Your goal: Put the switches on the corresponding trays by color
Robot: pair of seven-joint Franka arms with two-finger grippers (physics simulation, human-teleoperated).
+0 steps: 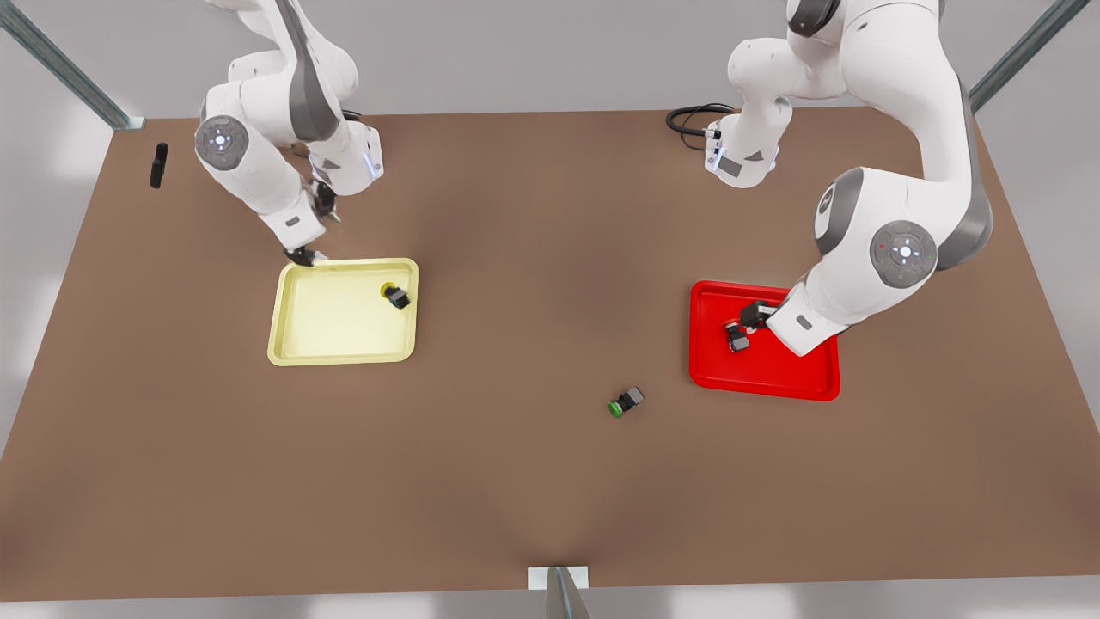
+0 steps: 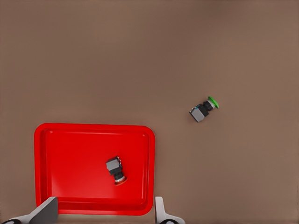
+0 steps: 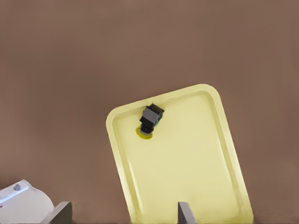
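A: Front view first. How many switches, and what do they look like?

B: Three, each a tiny black-and-grey block with a round cap. The yellow switch (image 1: 395,296) lies in the far right corner of the yellow tray (image 1: 288,314). The red switch (image 1: 736,337) lies inside the red tray (image 1: 760,383), toward its left half. The green switch (image 1: 626,401) lies on the bare table (image 1: 516,481), nearer the camera, just left of the red tray.

A: Trays?

B: Two, shallow with rounded corners, about the same size, well apart; pale yellow on the front view's left, bright red on its right.

A: And the arms?

B: Two. The left gripper (image 1: 746,321) hangs over the red tray, high above the red switch. The right gripper (image 1: 306,255) sits at the yellow tray's far left corner. From here I cannot tell how either pair of fingers stands. A small black object (image 1: 159,165) lies at the table's far left edge.

A: Left wrist view?

B: The red tray (image 2: 51,163) holds one red switch (image 2: 115,170), on its side, cap toward the camera's edge. The green switch (image 2: 203,109) lies off the tray on the table. The left gripper (image 2: 105,212) has its fingers spread wide, holding nothing.

A: Right wrist view?

B: The yellow tray (image 3: 196,177) carries one yellow switch (image 3: 150,120), touching the rim near a corner. The right gripper (image 3: 124,212) is spread apart too, empty.
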